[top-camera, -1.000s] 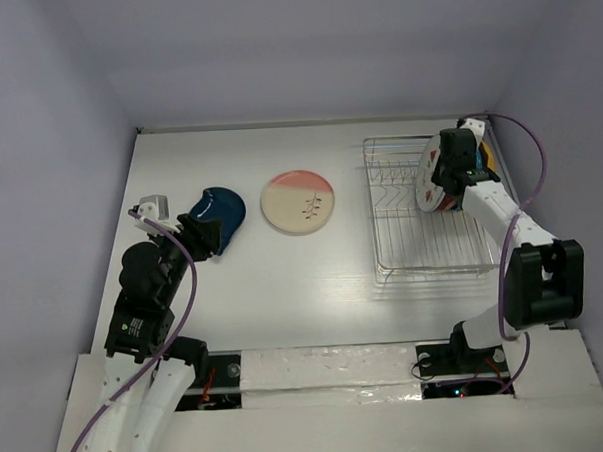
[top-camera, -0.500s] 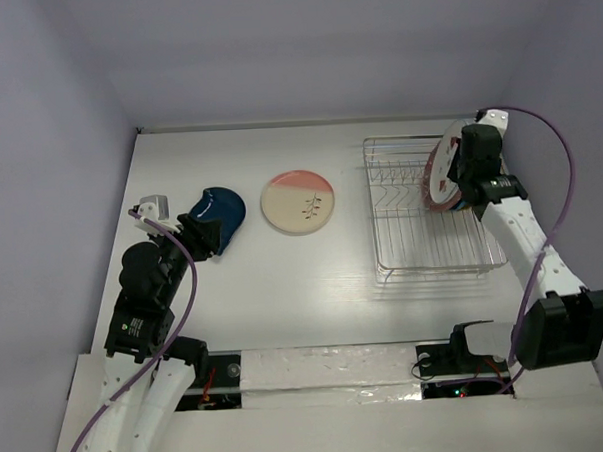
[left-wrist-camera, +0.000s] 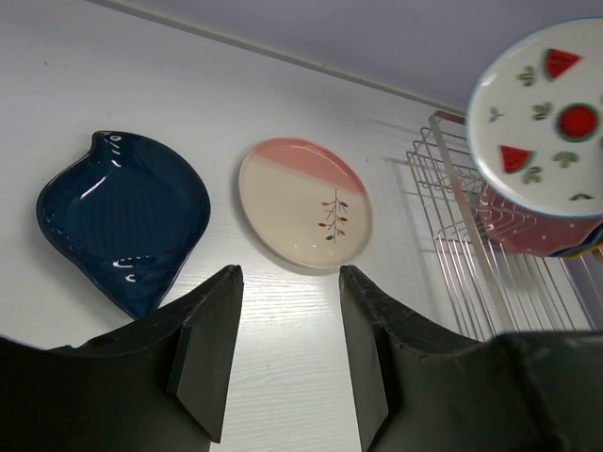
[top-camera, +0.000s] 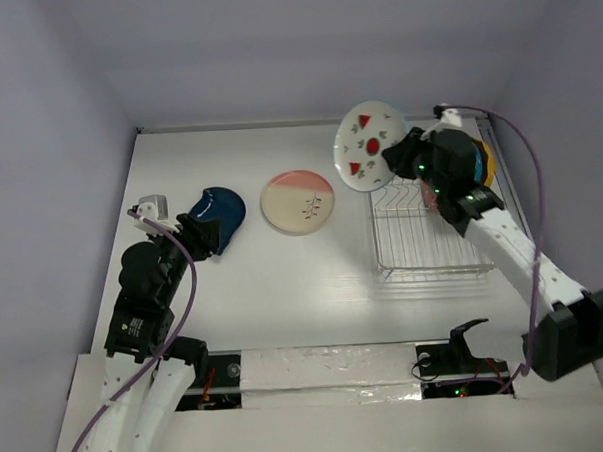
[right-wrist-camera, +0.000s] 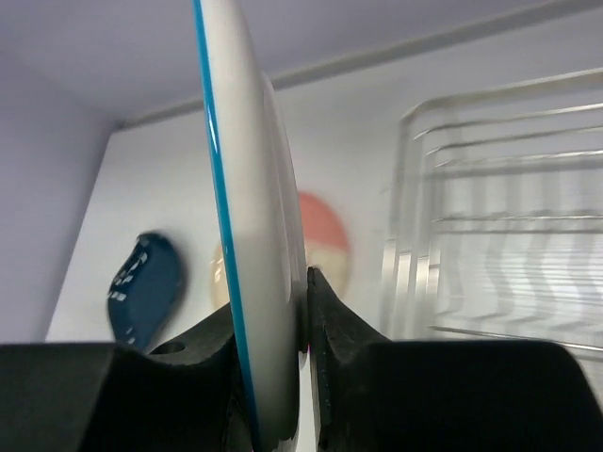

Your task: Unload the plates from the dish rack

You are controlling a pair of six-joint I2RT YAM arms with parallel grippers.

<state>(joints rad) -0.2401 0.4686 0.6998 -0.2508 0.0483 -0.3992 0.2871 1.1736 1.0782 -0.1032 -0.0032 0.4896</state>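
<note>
Pinching the white plate [top-camera: 369, 146] by its rim, the right hand [top-camera: 407, 156] has its fingers clamped on either face, as the right wrist view shows edge-on. That plate, marked with red wedges, is held in the air, tilted, above the far left corner of the rack [top-camera: 428, 250]. Inside the rack a pink plate [left-wrist-camera: 528, 231] stands on edge, with what look like blue and yellow rims behind it, too hidden to be sure. Over on the left, the left hand [left-wrist-camera: 287, 282] hangs empty with its fingers apart, near a dark blue plate [left-wrist-camera: 122, 221]. This lies flat on the counter [top-camera: 285, 307], a cream plate [left-wrist-camera: 303, 202] just beside it.
</note>
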